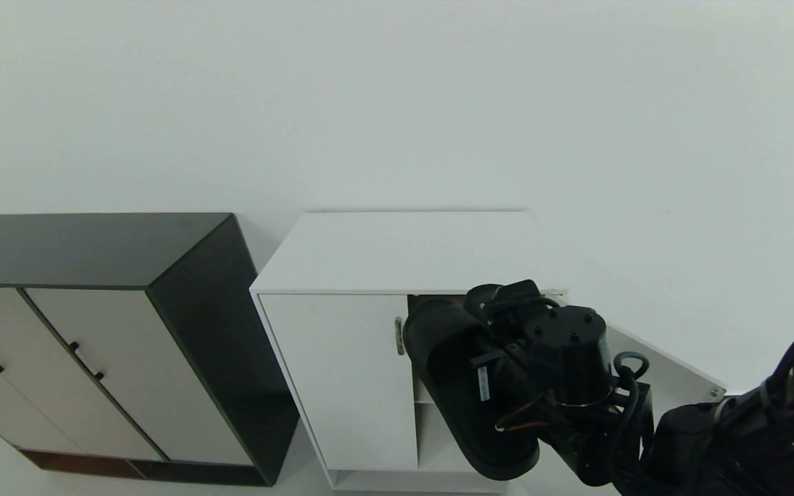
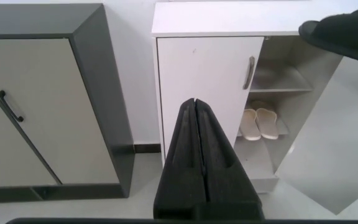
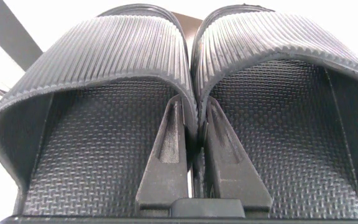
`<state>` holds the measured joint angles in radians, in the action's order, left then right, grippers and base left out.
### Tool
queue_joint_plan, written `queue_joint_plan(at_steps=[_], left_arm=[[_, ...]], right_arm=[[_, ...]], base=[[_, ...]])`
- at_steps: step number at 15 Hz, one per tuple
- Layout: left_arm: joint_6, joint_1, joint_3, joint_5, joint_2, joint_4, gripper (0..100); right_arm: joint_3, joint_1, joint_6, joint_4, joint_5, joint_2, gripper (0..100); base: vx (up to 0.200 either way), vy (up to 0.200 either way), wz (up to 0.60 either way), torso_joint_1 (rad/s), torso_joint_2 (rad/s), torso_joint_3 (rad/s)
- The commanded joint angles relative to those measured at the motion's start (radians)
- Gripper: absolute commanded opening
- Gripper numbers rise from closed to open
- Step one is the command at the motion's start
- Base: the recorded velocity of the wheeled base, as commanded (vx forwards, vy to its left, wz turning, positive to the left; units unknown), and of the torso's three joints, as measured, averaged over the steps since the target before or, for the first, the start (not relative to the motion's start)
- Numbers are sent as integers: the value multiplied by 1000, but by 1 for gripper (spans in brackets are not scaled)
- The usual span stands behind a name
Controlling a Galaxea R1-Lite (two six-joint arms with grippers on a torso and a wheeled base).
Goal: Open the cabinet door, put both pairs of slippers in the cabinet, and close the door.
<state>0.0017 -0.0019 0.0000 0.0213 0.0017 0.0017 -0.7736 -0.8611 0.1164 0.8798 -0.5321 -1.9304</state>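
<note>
A pair of black slippers hangs in front of the open right half of the white cabinet, level with its upper shelf. My right gripper is shut on the two inner side walls of the black slippers, pressed together between its fingers. A pair of white slippers lies on the lower shelf inside the cabinet. The right door stands swung open; the left door is closed. My left gripper is shut on nothing, held back from the cabinet and facing its closed door.
A dark cabinet with three beige doors stands to the left of the white one, a narrow gap between them. A plain white wall runs behind both. The upper shelf inside the white cabinet is bare.
</note>
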Motion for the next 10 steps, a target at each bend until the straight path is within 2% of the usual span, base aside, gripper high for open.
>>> queue_joint_plan(at_steps=[1, 4, 10], left_arm=[[0, 0, 0, 0, 0, 0, 0], [0, 0, 0, 0, 1, 0, 0], [0, 0, 0, 0, 1, 0, 0]], right_arm=[[7, 1, 2, 4, 0, -4, 0], [13, 1, 0, 19, 3, -7, 0], [13, 1, 0, 22, 1, -21, 0]], base=[[0, 0, 0, 0, 0, 0], [0, 0, 0, -68, 130, 75], [0, 0, 0, -167, 384, 217]])
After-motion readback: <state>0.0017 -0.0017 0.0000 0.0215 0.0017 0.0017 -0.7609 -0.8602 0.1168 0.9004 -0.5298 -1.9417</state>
